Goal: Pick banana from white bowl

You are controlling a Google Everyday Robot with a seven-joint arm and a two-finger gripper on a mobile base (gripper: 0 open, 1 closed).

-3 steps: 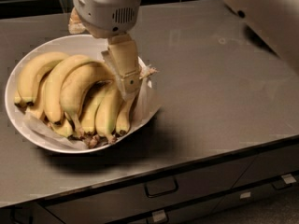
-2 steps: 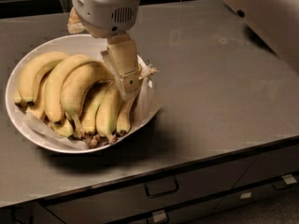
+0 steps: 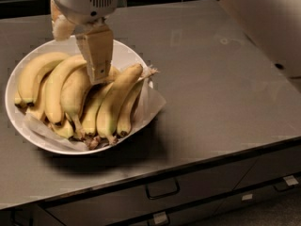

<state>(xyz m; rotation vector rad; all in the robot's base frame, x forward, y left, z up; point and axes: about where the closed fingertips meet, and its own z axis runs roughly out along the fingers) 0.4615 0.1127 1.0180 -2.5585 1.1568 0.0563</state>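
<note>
Trouble lay in the crowding: the bananas (image 3: 80, 98) were packed side by side in the bowl (image 3: 123, 54), filling its middle and left, with their stem ends bunched at its near rim. My gripper (image 3: 99, 74) hung over the bowl's middle, its tip above the upper ends of the bananas; whether it was wide or narrow I could not tell. If the stems were joined, as I judged likely, a pull on one could have dragged the whole hand up, or slid the bowl across the counter (image 3: 211, 79). A grip on a curved, smooth skin could also have slipped. The paper (image 3: 153, 98) poking over the bowl's right rim might have caught and lifted too.
</note>
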